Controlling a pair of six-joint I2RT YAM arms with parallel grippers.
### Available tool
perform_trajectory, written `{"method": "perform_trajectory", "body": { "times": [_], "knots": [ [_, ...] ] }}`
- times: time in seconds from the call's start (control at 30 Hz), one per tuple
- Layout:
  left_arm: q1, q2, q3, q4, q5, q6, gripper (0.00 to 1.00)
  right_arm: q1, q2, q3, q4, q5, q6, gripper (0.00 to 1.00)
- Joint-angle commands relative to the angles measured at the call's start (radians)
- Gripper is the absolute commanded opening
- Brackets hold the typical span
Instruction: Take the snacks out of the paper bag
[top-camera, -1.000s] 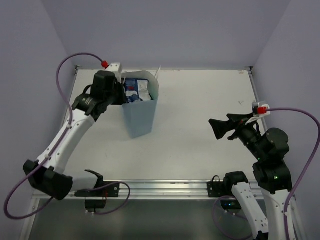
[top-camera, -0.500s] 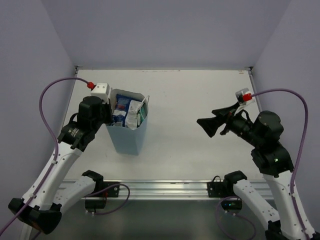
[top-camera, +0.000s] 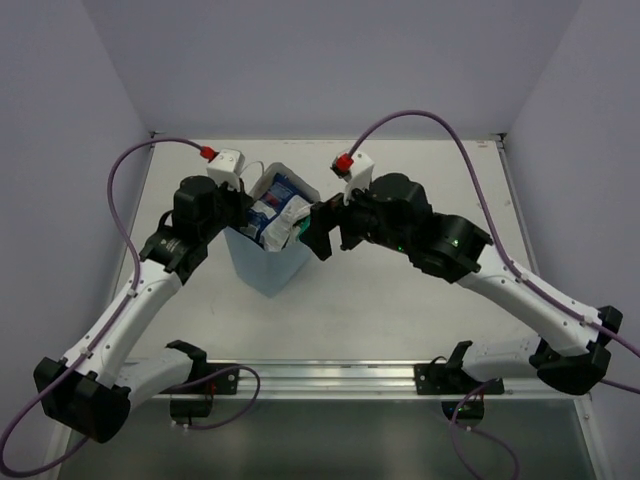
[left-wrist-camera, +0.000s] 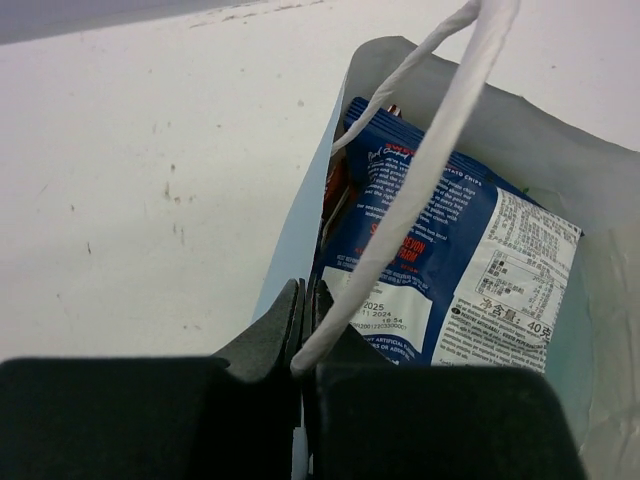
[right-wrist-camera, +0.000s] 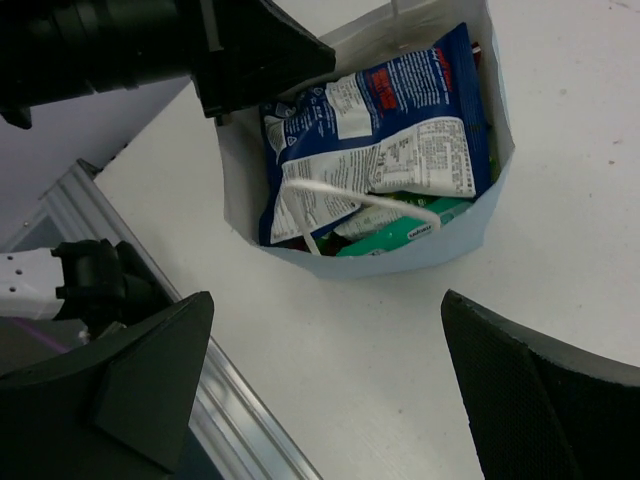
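left tool (left-wrist-camera: 303, 300) pinches paper bag (left-wrist-camera: 288, 240) rim, perhaps its handle (left-wrist-camera: 420, 170); right tool (right-wrist-camera: 325, 300) gapes over snacks (right-wrist-camera: 380, 130).

We see a matt light-blue paper bag (top-camera: 262, 268), glossy crinkled foil on the blue-white packet (left-wrist-camera: 440, 250), and a scuffed matt white table (left-wrist-camera: 150, 180).

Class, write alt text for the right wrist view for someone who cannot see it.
Looking down into an open light-blue paper bag: a blue-white packet lies on top, a teal-green packet beneath, a white handle draped across. The right gripper frames the lower corners, fingers open.
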Motion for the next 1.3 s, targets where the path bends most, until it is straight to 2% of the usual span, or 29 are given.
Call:
{"method": "perform_trajectory", "body": {
  "times": [0.0, 0.17, 0.33, 0.57, 0.9, 1.07, 1.23, 1.27],
  "knots": [
    [-0.002, -0.069, 0.013, 0.012, 0.095, -0.014, 0.0, 0.069, 0.065, 0.18, -0.061, 0.151, -0.04, 0.99],
    [-0.002, -0.132, 0.076, -0.069, 0.072, 0.072, 0.0, 0.094, 0.174, 0.435, -0.174, 0.137, -0.089, 0.99],
    [-0.002, -0.141, 0.131, -0.076, 0.075, 0.151, 0.0, 0.098, 0.257, 0.501, -0.145, 0.095, -0.114, 0.99],
    [-0.002, -0.138, 0.151, -0.073, 0.118, 0.15, 0.0, 0.097, 0.345, 0.349, -0.065, 0.109, -0.008, 0.99],
    [-0.002, -0.17, 0.122, -0.065, 0.081, 0.052, 0.0, 0.095, 0.285, 0.094, -0.039, 0.349, 0.418, 0.99],
    [-0.005, -0.201, 0.071, -0.057, 0.081, 0.006, 0.0, 0.094, 0.267, 0.01, -0.013, 0.367, 0.547, 0.99],
    [-0.005, -0.215, 0.065, -0.059, 0.079, -0.002, 0.0, 0.079, 0.297, -0.024, 0.048, 0.294, 0.595, 0.9],
    [-0.005, -0.216, 0.068, -0.059, 0.076, -0.003, 0.0, 0.071, 0.303, -0.026, 0.059, 0.274, 0.605, 0.86]
  ]
}}
